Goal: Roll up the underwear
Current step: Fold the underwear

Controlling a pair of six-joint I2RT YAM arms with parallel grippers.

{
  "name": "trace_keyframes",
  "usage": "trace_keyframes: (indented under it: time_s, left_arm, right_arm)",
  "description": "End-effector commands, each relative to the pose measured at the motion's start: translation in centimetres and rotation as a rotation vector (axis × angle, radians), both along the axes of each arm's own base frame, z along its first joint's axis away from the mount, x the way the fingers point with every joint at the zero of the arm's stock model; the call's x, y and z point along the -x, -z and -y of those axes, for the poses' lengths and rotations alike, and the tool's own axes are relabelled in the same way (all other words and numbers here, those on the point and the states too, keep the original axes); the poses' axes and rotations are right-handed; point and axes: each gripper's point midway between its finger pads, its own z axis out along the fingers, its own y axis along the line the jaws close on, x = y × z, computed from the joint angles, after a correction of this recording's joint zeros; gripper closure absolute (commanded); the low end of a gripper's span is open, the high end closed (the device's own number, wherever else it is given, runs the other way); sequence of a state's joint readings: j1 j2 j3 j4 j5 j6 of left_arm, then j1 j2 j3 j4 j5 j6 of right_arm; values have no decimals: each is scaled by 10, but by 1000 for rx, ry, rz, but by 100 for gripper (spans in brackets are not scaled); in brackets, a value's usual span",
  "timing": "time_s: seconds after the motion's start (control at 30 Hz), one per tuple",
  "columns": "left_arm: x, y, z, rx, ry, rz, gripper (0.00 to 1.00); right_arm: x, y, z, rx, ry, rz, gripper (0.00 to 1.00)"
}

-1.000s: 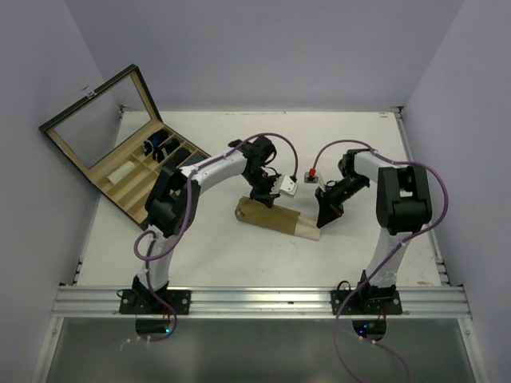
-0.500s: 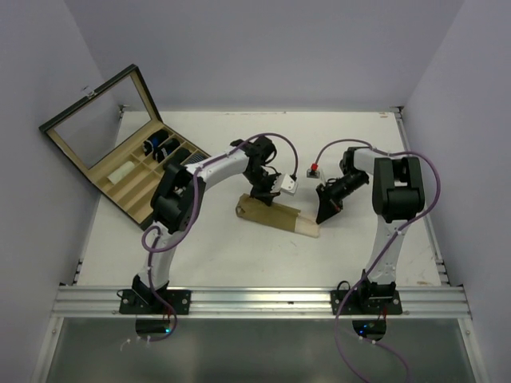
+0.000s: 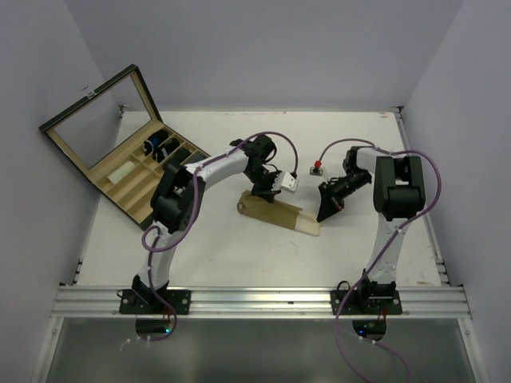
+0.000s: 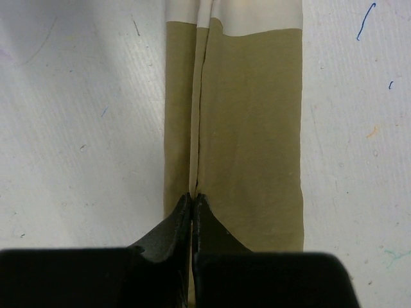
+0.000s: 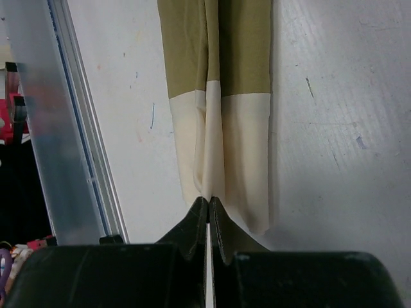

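- The underwear (image 3: 275, 212) is folded into a narrow strip, olive with a cream waistband, and lies flat on the counter (image 3: 239, 255) between the arms.
- The left fingers (image 4: 186, 213) are fully closed, tips on the centre crease at the olive end. Whether fabric is pinched cannot be told.
- The right fingers (image 5: 200, 217) are fully closed, tips at the waistband edge. Whether fabric is pinched cannot be told.

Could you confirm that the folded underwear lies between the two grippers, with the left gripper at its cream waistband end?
No: the left gripper is at the olive end of the folded underwear, as the left wrist view shows; the cream waistband is at the far end. The rest is right.
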State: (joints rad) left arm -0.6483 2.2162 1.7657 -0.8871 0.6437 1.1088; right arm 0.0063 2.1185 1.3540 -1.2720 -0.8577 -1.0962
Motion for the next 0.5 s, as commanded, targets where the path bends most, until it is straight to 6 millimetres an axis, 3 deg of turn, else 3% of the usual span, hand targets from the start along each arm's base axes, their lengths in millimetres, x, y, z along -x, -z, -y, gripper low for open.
trace_keyframes:
  time_s: [0.0,0.07,0.23,0.33,0.47]
  left_arm:
    - [-21,-7,8,40,-32,46,99]
    - [-22,-1,8,32,-42,42,90]
    - [-37,-2,12,42,-96,80,59]
    - [-53,-9,15,52,-126,126,50]
    - [-78,-38,23,89,-165,212,43]
  right_arm:
    - [-7,3,-2,1,34,-39,99]
    - [-7,5,-1,13,47,-66,87]
    - [-17,-2,8,27,113,-85,77]
    - [-28,-18,15,40,146,-54,71]
    - [-46,-36,23,80,203,1,63]
